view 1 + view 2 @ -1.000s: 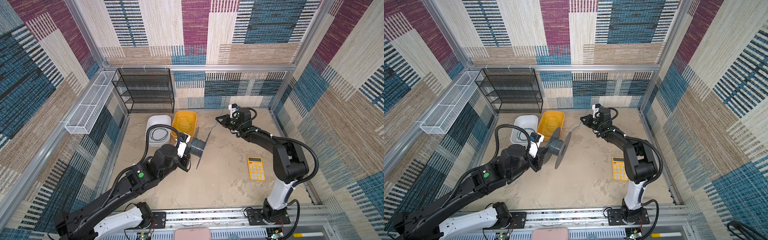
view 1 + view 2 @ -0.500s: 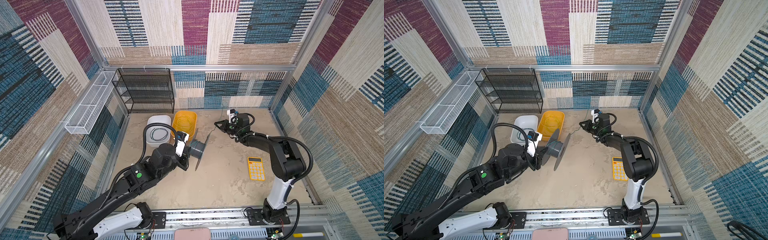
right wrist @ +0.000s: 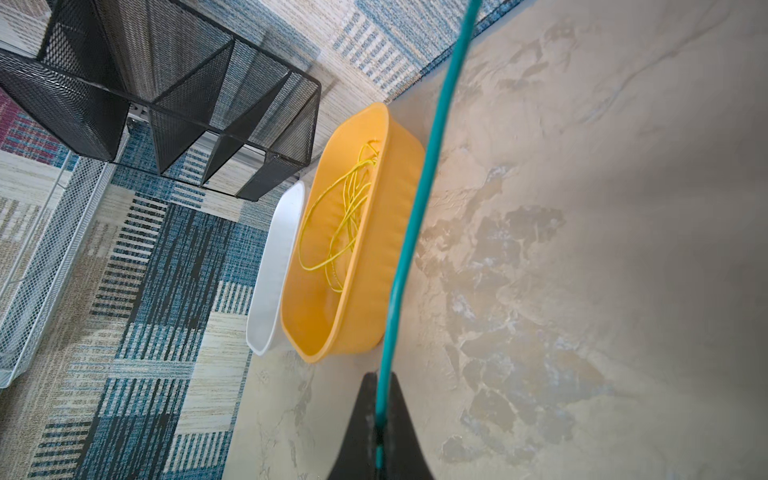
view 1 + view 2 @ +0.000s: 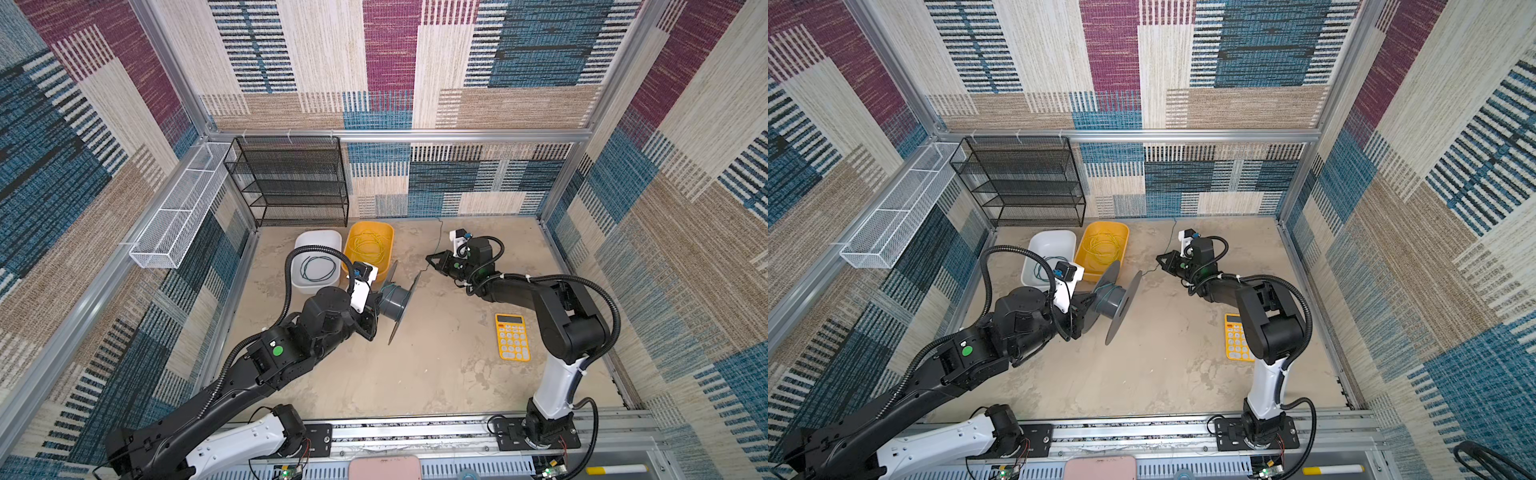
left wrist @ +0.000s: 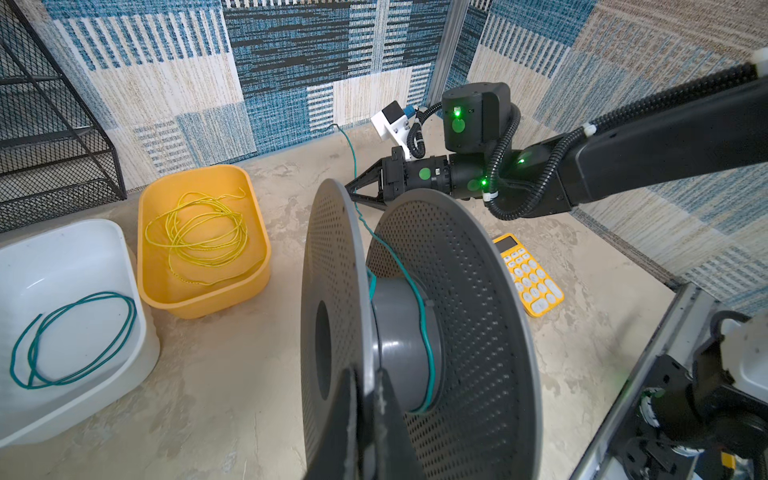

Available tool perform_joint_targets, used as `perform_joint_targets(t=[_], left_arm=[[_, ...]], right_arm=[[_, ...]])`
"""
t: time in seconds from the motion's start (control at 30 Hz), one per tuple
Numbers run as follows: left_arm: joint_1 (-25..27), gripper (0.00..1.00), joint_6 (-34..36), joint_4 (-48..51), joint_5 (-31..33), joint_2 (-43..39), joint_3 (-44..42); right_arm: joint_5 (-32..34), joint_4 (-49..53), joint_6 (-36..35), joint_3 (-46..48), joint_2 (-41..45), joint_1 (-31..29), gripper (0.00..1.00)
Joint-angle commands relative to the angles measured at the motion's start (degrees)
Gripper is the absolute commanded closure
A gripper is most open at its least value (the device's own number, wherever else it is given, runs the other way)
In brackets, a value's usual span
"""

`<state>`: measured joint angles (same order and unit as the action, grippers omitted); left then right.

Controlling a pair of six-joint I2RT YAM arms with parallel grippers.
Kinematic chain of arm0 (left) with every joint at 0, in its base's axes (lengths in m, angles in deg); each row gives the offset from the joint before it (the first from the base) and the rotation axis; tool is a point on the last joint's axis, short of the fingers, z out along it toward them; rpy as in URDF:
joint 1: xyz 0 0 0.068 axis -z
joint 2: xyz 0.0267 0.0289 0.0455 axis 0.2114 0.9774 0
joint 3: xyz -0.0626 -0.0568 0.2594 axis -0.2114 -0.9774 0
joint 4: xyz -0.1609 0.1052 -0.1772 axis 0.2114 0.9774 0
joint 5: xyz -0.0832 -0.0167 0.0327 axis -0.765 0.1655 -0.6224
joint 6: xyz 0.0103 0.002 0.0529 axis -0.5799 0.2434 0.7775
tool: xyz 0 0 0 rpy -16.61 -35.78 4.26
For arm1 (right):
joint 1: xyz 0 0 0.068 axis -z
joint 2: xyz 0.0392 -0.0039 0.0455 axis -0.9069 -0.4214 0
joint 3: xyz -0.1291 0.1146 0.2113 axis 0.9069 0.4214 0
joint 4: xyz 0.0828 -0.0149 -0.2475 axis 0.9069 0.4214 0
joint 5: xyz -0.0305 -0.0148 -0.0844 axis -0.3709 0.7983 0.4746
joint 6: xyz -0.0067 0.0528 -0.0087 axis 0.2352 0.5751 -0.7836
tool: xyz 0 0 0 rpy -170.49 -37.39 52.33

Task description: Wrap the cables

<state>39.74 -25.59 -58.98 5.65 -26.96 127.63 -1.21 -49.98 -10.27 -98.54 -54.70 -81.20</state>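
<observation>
left pincer (image 5: 368, 376) pinching spool (image 5: 478, 316) rim; right pincer (image 3: 380, 379) pinching teal cable (image 3: 417, 208); calculator (image 4: 1234, 338) part-hidden

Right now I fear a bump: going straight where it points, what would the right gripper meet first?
Probably the yellow bin; the right gripper seems aimed just past the spool, but depth is unclear.
</observation>
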Motion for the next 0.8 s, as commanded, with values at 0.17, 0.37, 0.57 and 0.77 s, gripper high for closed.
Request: perform_joint_targets(t=[0.17,0.37,0.57,0.77], left_arm=[[-0.09,1.0,-2.51,-8.65,-7.57,1.71,-1.11],[-0.07,1.0,-0.6,-4.61,-4.63,2.78,-2.01],[-0.01,1.0,-0.6,3.06,0.94,4.78,-0.25],[-0.07,1.0,-0.88,6.86,6.66,6.4,2.09]], right_arm=[[6.72,0.09,1.88,0.44,0.98,0.54,0.97],[3.61,1.84,3.67,-2.33,3.67,2.22,0.82],[3.46,6.62,2.9,-6.9,5.24,3.47,0.7],[3.21,9.14,2.3,-8.48,7.42,3.88,0.53]])
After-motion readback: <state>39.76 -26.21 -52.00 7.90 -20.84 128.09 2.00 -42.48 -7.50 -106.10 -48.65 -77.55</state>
